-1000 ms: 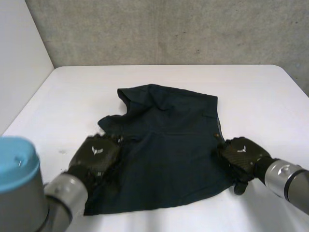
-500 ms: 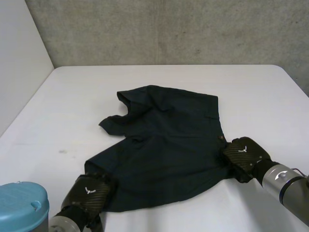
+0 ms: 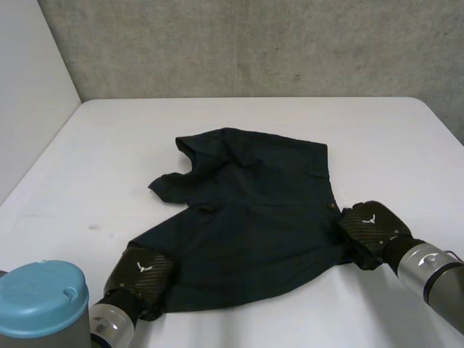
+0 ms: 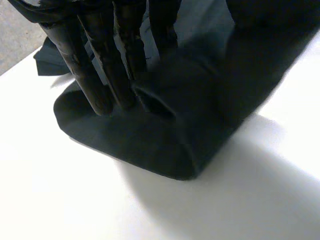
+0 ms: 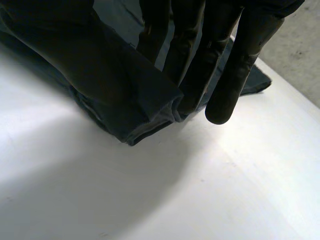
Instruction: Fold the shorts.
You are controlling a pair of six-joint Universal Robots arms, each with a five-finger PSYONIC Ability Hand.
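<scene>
Dark blue shorts (image 3: 254,217) lie spread on the white table (image 3: 377,138), waistband toward the right and legs toward the left. My left hand (image 3: 139,275) sits on the near-left corner of the shorts. In the left wrist view its fingers (image 4: 90,65) dig into the cloth (image 4: 150,145), which bulges up in a rounded fold beneath them. My right hand (image 3: 371,228) is at the right edge, near the waistband's front corner. In the right wrist view its fingers (image 5: 200,75) clamp the folded hem (image 5: 130,110) against the thumb side, with one finger off the cloth.
A grey wall (image 3: 254,43) runs behind the table and a white panel (image 3: 29,87) stands at the left. My left arm's blue cap (image 3: 43,297) sits at the near-left corner. Bare table surrounds the shorts on every side.
My left hand slid from the middle of the left leg down to the near-left corner and curled into the cloth. My right hand closed on the right edge.
</scene>
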